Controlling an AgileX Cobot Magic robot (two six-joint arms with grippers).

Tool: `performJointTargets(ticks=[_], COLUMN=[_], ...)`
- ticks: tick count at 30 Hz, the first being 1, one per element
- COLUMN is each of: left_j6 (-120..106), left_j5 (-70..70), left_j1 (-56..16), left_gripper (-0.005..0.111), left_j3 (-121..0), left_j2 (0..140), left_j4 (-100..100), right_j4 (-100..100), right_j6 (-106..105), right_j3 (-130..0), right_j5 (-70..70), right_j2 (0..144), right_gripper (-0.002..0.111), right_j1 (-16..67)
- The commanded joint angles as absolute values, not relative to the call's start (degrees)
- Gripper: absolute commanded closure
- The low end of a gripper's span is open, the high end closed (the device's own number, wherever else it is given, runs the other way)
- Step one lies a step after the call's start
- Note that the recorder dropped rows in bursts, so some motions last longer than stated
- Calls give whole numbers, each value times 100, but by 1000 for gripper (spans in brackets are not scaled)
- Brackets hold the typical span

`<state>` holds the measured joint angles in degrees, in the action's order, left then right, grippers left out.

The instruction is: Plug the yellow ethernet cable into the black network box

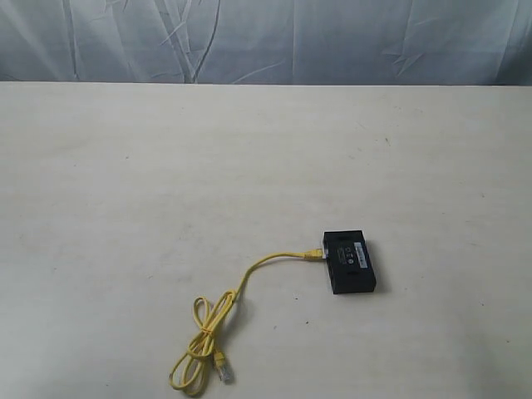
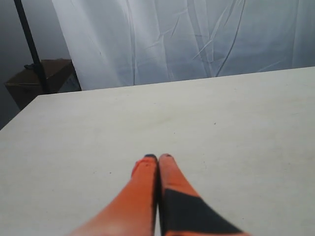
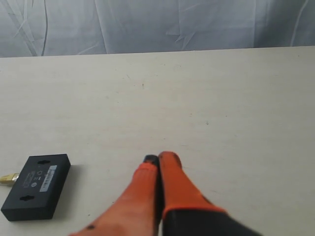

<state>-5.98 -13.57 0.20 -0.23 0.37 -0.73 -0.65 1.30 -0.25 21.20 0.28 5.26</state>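
Note:
The black network box [image 1: 351,263] lies flat on the table, right of centre, white label up. One plug of the yellow ethernet cable [image 1: 241,287] sits against the box's left side at the plug [image 1: 312,253]; whether it is seated I cannot tell. The cord runs down-left into loose loops, with the free plug [image 1: 223,368] near the front edge. In the right wrist view the box [image 3: 37,185] and a plug tip [image 3: 7,179] show beside my right gripper [image 3: 158,158], which is shut and empty. My left gripper [image 2: 158,157] is shut on nothing above bare table. Neither gripper appears in the exterior view.
The pale table [image 1: 166,183] reaches back to a wrinkled white curtain [image 1: 266,41]. In the left wrist view a black stand pole [image 2: 29,44] and a brown box [image 2: 42,81] stand beyond the table's far corner.

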Motion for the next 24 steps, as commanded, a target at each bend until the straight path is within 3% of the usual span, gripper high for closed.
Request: performJointTargets(ticks=[1, 24], left_j6=[-611, -215], left_j5=[-1376, -1338], left_j1=[46, 46], left_gripper=[107, 107], left_j3=[0, 0], left_j2=[0, 0], left_j4=[0, 634], right_j4=[-55, -55], right_j6=[122, 122], right_j3=[0, 0], right_j5=[2046, 2046], right_j2=[0, 0], right_gripper=[108, 108], right_j1=[533, 533])
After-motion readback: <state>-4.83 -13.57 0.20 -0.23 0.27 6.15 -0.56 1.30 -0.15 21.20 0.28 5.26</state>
